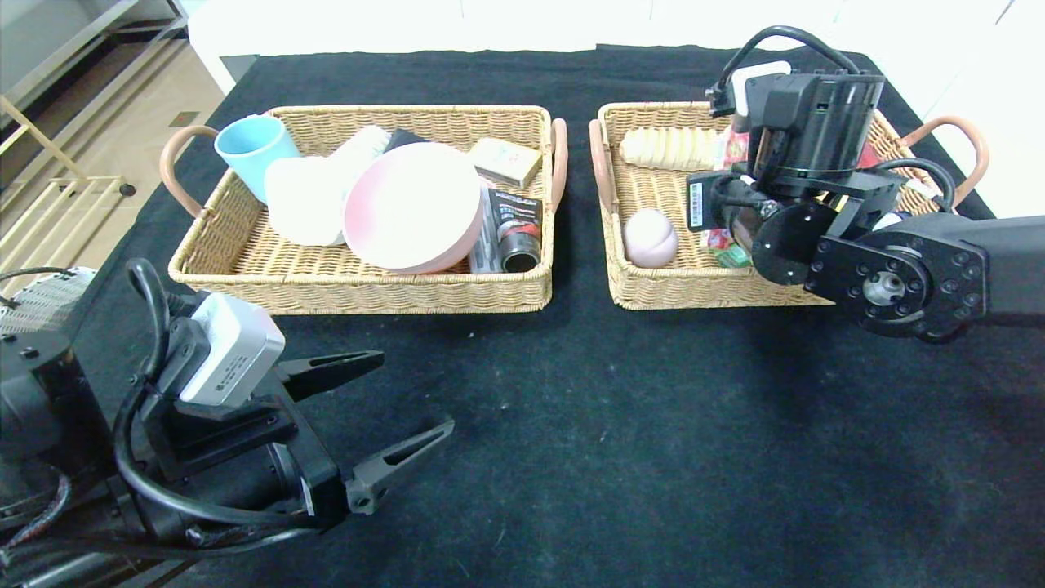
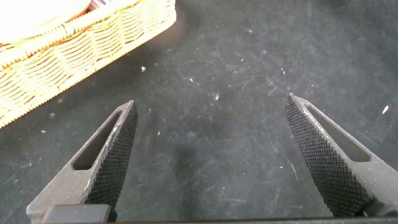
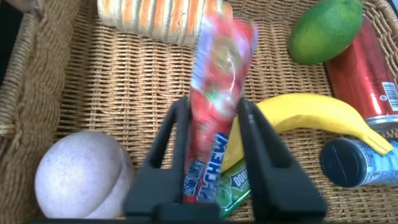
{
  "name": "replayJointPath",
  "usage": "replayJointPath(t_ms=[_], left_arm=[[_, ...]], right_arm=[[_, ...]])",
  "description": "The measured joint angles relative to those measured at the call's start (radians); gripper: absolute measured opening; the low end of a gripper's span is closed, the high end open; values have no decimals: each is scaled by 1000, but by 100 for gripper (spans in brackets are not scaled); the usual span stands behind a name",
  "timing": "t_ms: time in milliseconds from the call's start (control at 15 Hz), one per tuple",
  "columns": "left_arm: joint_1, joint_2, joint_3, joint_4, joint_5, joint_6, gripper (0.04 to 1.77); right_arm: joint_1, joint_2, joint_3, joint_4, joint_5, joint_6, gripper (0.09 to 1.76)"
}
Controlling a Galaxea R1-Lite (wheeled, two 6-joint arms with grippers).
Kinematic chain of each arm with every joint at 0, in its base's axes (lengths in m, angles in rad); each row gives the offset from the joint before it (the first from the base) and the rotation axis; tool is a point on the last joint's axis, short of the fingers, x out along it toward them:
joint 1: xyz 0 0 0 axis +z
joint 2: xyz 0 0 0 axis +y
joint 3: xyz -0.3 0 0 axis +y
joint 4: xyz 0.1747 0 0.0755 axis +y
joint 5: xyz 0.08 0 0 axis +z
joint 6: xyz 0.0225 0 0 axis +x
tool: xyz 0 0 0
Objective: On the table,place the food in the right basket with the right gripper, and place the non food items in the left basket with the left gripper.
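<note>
The table (image 1: 620, 425) has a black fuzzy cloth over the whole top. Two wicker baskets w/ brown loop handles stand directly on it, side by side at the far half, near each other but not touching: left basket (image 1: 245, 273) and right basket (image 1: 633, 296). Cloth shows small pale specks.

Arms: thick matte black housings, round joint caps ringed with small screws.
Cables: black looping hoses.
Left hand (image 1: 392, 400): long angular black fingers, slotted, knurled pads (image 2: 118, 149).
Wrist camera (image 1: 224, 351): pale grey box.
Right hand (image 3: 214, 155): black fingers.
</note>
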Motion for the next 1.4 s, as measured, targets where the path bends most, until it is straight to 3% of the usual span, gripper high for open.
replayJointPath(t_ms=[267, 533, 867, 1400], left_arm=[[0, 0, 1, 1, 0, 7, 172], [0, 0, 2, 0, 1, 8, 172], [0, 0, 0, 0, 1, 8, 172], [15, 1, -3, 0, 5, 4, 172]], right_arm=[[0, -2, 18, -16, -1, -1, 111], [2, -8, 39, -42, 2, 7, 135], [9, -69, 150, -45, 8, 12, 151], [50, -325, 486, -31, 61, 17, 164]])
